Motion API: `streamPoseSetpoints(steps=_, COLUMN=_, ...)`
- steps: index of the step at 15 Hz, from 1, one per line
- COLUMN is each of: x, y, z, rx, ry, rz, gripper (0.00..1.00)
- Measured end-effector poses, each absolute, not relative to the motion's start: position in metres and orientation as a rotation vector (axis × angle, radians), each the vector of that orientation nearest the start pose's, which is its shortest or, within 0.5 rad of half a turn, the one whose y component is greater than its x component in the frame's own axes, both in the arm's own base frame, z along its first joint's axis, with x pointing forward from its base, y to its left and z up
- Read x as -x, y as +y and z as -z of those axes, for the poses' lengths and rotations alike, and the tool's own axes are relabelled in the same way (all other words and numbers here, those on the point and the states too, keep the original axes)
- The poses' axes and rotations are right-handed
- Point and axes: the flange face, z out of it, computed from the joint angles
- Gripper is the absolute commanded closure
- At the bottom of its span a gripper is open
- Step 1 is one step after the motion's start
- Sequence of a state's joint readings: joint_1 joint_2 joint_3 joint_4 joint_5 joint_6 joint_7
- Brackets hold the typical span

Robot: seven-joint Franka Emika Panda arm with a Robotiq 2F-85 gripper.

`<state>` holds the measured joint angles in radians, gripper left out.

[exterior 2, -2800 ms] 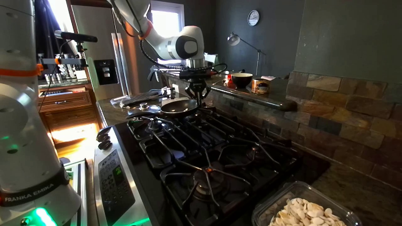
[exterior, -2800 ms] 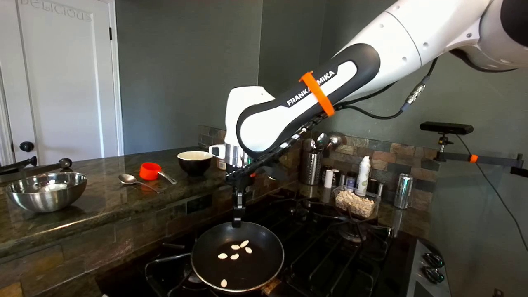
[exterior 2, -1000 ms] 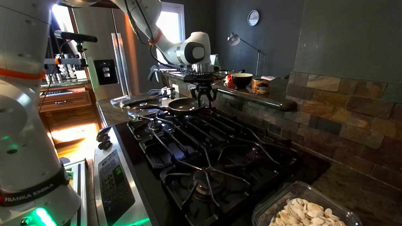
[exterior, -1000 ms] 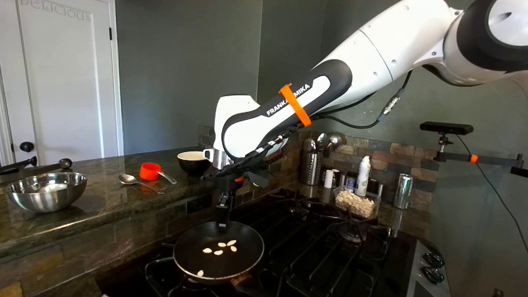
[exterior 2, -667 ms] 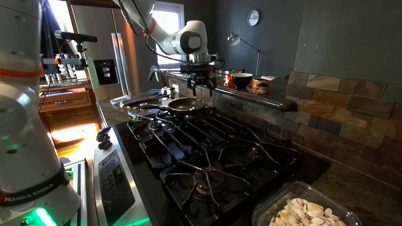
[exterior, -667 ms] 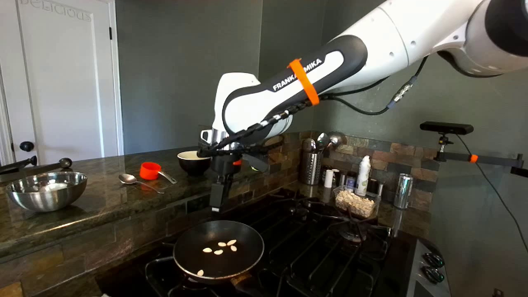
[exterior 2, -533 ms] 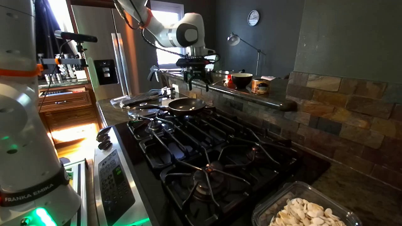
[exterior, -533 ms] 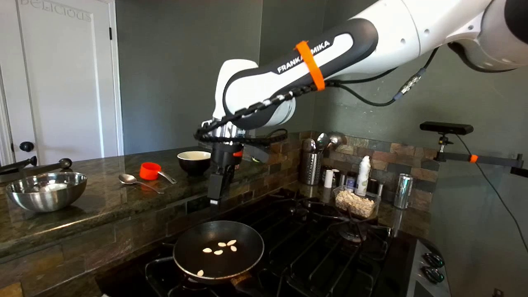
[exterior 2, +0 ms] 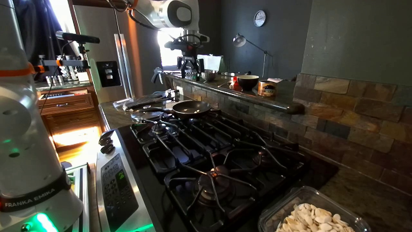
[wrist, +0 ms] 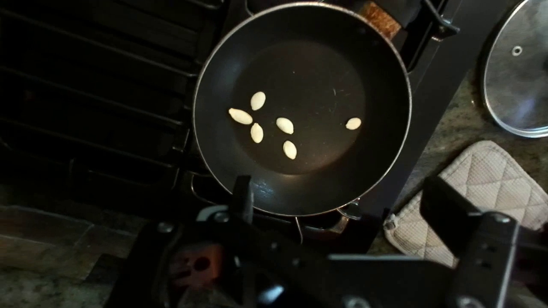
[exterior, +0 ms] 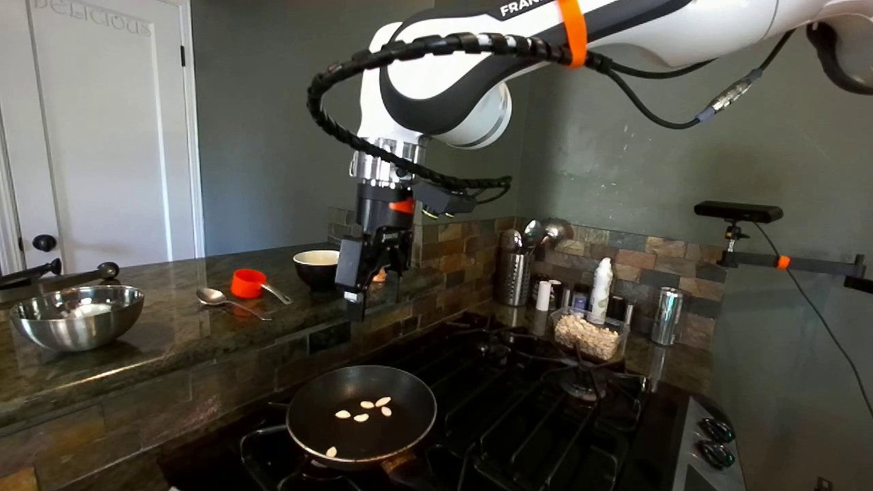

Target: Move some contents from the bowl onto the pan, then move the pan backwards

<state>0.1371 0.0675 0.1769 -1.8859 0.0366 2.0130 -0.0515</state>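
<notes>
Claw (wrist: 341,194) hangs in mid-air, two black fingers (wrist: 242,199) spread wide, tips pointing down.

Pan (wrist: 317,85): dark, round, level on the stove (exterior 2: 151,180), below the claw and well apart from it in both exterior views. In the wrist view one fingertip overlaps the pan's rim, while the other finger overlaps a pale quilted pad (wrist: 496,179) lying lower down. Pan handle (exterior 2: 162,110) points left, out from under the claw, in an exterior view.

Contents (wrist: 285,125): six pale oval seeds lie in the pan, under the claw. Five form a loose group; the sixth sits apart from them, on the side nearer the quilted pad.

Bowl (exterior 2: 288,204): a clear, boxy plastic container with a heap of matching seeds, well apart from the claw, lower and to its right in both exterior views.

Glass lid (wrist: 520,102): ahead and to the right of the claw in the wrist view, partly out of frame.

Raised surface (exterior: 170,334): behind and to the left of the claw in an exterior view. On it, going left from the claw: a dark bowl (exterior: 315,274) with a pale inside, partly hidden by the claw; a red measuring cup (exterior: 248,282); a metal spoon (exterior: 213,296); a steel bowl (exterior: 89,331). A labelled can (exterior 2: 267,88) stands just beside the dark bowl.
</notes>
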Motion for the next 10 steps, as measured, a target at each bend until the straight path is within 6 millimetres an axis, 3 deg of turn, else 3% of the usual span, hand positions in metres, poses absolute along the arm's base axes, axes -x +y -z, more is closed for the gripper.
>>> streamPoseSetpoints(steps=5, x=-0.551, y=0.185, z=-0.490, rx=3.108, ry=-0.341, rz=0.133, gripper=0.00)
streamPoseSetpoints(steps=10, x=-0.550, y=0.192, z=-0.496, rx=3.139, ry=-0.326, rz=0.151, gripper=0.00)
